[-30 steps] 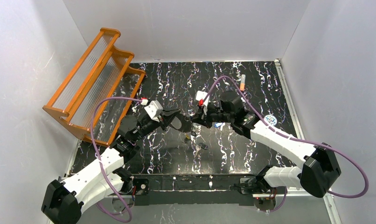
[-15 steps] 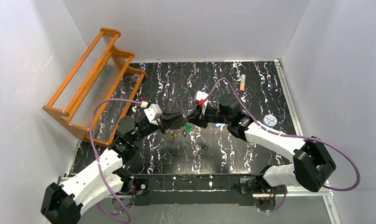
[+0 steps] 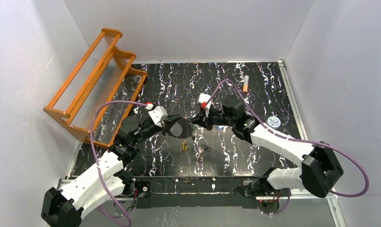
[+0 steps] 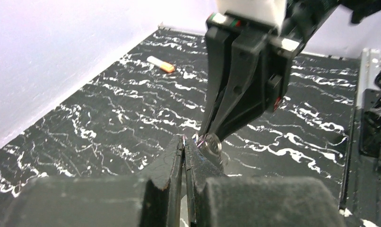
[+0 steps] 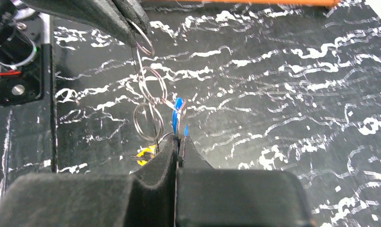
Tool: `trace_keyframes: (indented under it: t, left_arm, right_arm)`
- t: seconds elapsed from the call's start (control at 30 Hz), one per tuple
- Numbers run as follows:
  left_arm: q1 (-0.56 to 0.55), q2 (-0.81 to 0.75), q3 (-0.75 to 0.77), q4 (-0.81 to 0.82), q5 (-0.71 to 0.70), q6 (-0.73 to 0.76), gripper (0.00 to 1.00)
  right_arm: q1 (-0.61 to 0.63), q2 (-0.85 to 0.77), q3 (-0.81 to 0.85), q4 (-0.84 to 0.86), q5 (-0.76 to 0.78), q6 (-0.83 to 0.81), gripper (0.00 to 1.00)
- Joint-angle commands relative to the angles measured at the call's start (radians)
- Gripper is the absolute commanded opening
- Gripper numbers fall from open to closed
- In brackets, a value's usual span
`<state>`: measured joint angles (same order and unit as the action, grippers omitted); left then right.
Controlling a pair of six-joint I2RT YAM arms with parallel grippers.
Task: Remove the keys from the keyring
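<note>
My two grippers meet tip to tip above the middle of the mat. The left gripper (image 3: 186, 132) (image 4: 184, 141) is shut on the thin wire keyring (image 5: 150, 43), and two small round rings (image 5: 141, 85) hang from the wire below its tips. The right gripper (image 3: 194, 124) (image 5: 179, 138) is shut on a blue-headed key (image 5: 178, 109) that hangs off those rings. A yellow-headed key (image 3: 183, 147) (image 5: 142, 155) shows low beneath them; whether it lies on the mat is unclear. A dark key (image 3: 206, 148) lies on the mat.
An orange slatted rack (image 3: 96, 80) stands at the left edge. A small orange-and-white tube (image 3: 246, 83) (image 4: 160, 65) lies at the back right, and a round blue-and-white disc (image 3: 273, 121) to the right. White walls close in the black marbled mat (image 3: 169, 80).
The right gripper's jaws parted for a moment and shut again on the blue key. A green key seen between the grippers no longer shows. A yellow key now sits lower, toward the front.
</note>
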<state>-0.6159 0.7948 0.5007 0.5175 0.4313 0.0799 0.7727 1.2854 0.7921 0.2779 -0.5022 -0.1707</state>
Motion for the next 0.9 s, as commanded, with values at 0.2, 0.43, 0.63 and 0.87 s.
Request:
trace_keyframes:
  t: [0.2,0.43,0.63,0.87]
  left_arm:
    - [0.004,-0.042,0.022,-0.092,-0.085,0.097,0.00]
    - [0.004,-0.026,0.017,-0.056,-0.101,0.035,0.03]
    - [0.004,-0.039,0.019,-0.077,-0.133,0.038,0.32]
    - [0.005,-0.040,0.037,-0.121,-0.079,0.072,0.49]
  right_arm:
    - [0.002,-0.102,0.198,-0.346,0.105,-0.142,0.01]
    - [0.005,-0.102,0.210,-0.321,0.100,-0.090,0.01]
    - [0.005,-0.064,0.311,-0.446,0.099,-0.146,0.01]
    - [0.012,-0.034,0.396,-0.568,0.092,-0.217,0.01]
